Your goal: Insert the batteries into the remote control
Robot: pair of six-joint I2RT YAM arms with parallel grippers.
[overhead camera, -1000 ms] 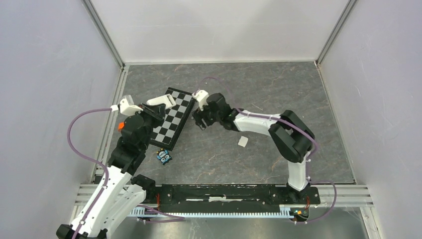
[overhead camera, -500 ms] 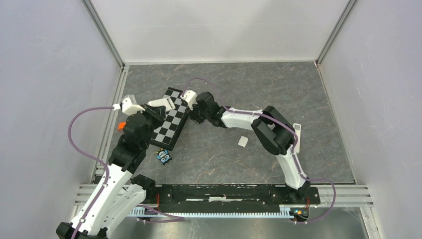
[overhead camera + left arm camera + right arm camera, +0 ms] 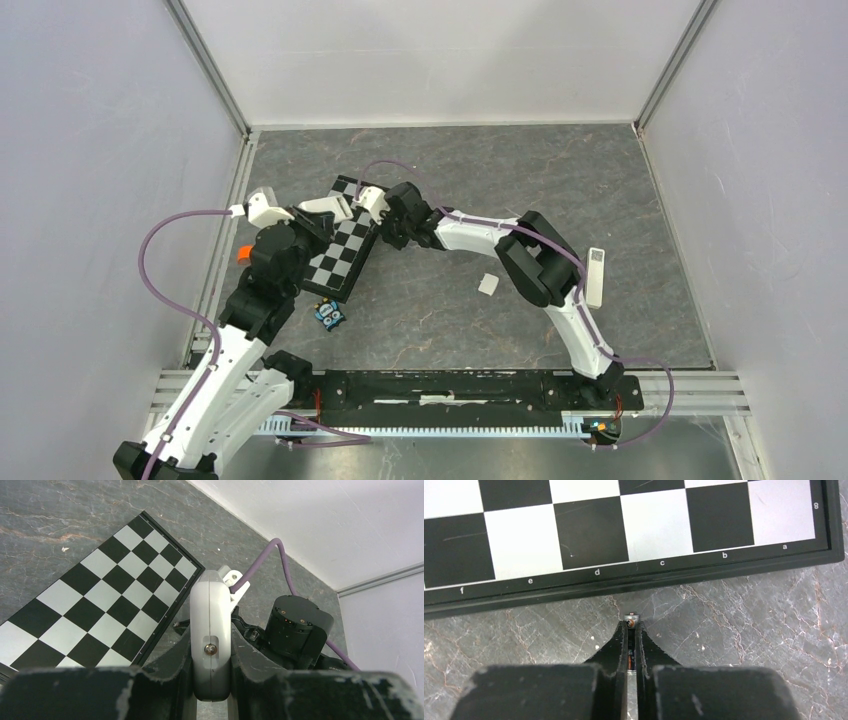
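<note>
My left gripper (image 3: 211, 647) is shut on the remote control (image 3: 210, 610), a light-grey bar seen edge-on and pinched across its flat sides. From above, the remote control (image 3: 325, 207) sticks out of the left gripper (image 3: 303, 222) over the chessboard's far-left part. My right gripper (image 3: 631, 626) is shut on a battery (image 3: 631, 619), a slim dark cylinder lying lengthwise between the fingers, low over the stone table beside the board's edge. The top view shows the right gripper (image 3: 386, 238) at the board's right edge.
The black-and-white chessboard (image 3: 345, 255) lies left of centre, tilted. A small blue toy (image 3: 329, 314) sits at its near corner. A small white square piece (image 3: 488, 284) lies mid-table. A slim white bar (image 3: 594, 277) lies right of my right elbow. Walls enclose the table.
My right gripper moved left to the chessboard's edge and closed on the battery. Its elbow swung left, uncovering the slim white bar. The left arm kept still with the remote.
</note>
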